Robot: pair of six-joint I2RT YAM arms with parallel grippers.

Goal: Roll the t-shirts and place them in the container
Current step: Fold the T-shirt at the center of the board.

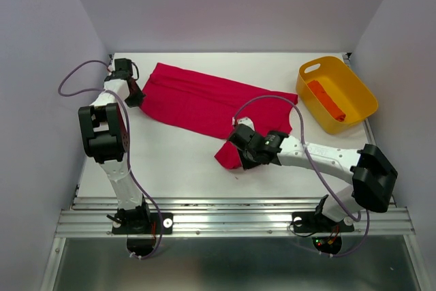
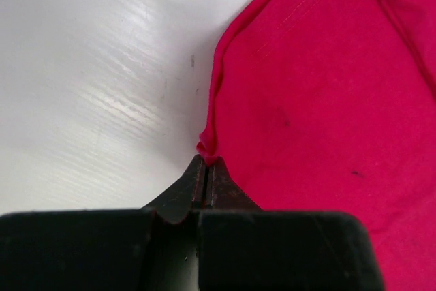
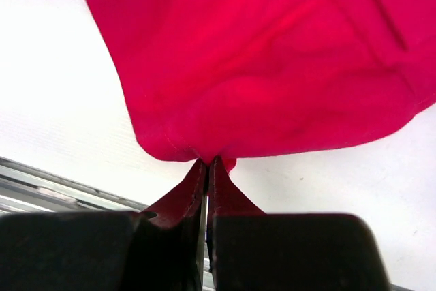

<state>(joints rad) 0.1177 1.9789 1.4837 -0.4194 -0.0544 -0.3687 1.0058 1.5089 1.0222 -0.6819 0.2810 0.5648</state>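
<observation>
Closest to me, along the bottom of the overhead view, ran a metal rail (image 1: pixel 231 217) with both arm bases bolted to it. Past it lay the white table (image 1: pixel 170 168).

The right arm reached in from the lower right toward the middle of the frame. The right gripper (image 1: pixel 240 156) sat at the lowest corner of the crimson t-shirt (image 1: pixel 197 100), just below centre. In its wrist view the two fingers were pressed together on a bunched bit of the hem, and the red cloth billowed up and away into the top of that frame. A strip of the rail showed at the lower left there.

The crimson t-shirt spread flat on the table in a slanting band. It ran from the upper left of the overhead view down toward the centre right, and that one corner hung lower, at the right gripper.

Farther back, the left arm rose from the lower left and bent over to the upper left of the frame. The left gripper (image 1: pixel 134 95) met the shirt's left edge there. Its wrist view showed the fingers closed tight on a small pucker of the edge, with cloth filling the right side and bare table the left.

At the upper right stood a yellow tub (image 1: pixel 359 90) with handles, close beside the crimson shirt. The orange-red t-shirt (image 1: pixel 325 100) lay inside it as a narrow roll.
</observation>
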